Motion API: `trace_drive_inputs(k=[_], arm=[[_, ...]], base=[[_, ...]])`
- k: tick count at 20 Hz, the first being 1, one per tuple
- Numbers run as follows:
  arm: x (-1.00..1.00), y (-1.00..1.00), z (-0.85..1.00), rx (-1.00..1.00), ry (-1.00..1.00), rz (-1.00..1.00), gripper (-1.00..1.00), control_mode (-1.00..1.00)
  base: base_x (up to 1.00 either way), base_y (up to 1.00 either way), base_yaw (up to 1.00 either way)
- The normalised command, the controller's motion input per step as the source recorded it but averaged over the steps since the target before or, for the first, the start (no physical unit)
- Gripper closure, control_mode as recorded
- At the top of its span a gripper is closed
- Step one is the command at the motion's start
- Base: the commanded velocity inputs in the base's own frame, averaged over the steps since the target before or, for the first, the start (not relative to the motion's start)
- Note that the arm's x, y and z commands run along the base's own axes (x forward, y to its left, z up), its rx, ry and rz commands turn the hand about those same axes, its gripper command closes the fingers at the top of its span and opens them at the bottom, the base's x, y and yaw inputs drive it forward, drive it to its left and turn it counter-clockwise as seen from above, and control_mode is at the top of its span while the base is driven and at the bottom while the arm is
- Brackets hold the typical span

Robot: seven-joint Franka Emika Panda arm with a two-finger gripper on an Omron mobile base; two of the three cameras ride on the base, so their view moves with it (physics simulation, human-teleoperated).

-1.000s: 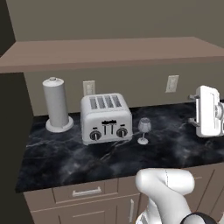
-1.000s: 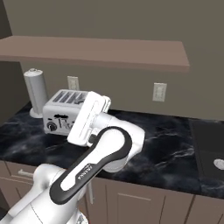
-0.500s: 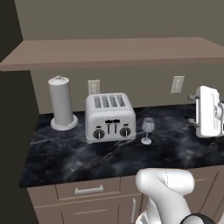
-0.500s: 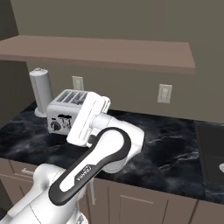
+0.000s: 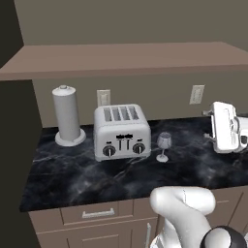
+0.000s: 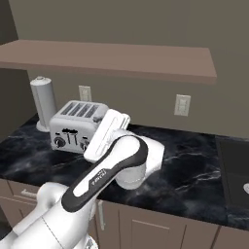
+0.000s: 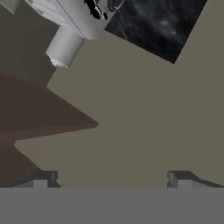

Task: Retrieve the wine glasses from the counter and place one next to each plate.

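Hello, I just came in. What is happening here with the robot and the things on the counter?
The robot arm stands in front of the counter with its gripper open and holding nothing; in the hand view the gripper faces the wall. One wine glass stands upright on the counter, just right of the toaster and apart from it. A paper-towel roll stands to the toaster's left. The glass has not been picked up yet.

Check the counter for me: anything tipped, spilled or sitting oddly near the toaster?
Nothing stands out. The wine glass stands upright on the counter just right of the toaster, apart from it, and the paper-towel cylinder is upright at the left. No spill or damage shows.
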Motion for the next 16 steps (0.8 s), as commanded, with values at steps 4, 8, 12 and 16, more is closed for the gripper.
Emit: trace_drive_inputs(k=[4, 8, 12, 16], arm=[[0.36, -0.41, -0.63, -0.1, 0.43, 0.0, -1.0, -1.0], [0.39, -0.34, -0.72, -0.14, 0.45, 0.0, -1.0, -1.0], [0.33, -0.06, -0.69, -0.18, 0.32, 0.0, -1.0, -1.0], [0.28, 0.0, -0.64, -0.13, 0.18, 0.0, -1.0, -1.0]], base=[[0.0, 0.0, 0.0], [0.0, 0.0, 0.0], [0.0, 0.0, 0.0], [0.0, 0.0, 0.0]])
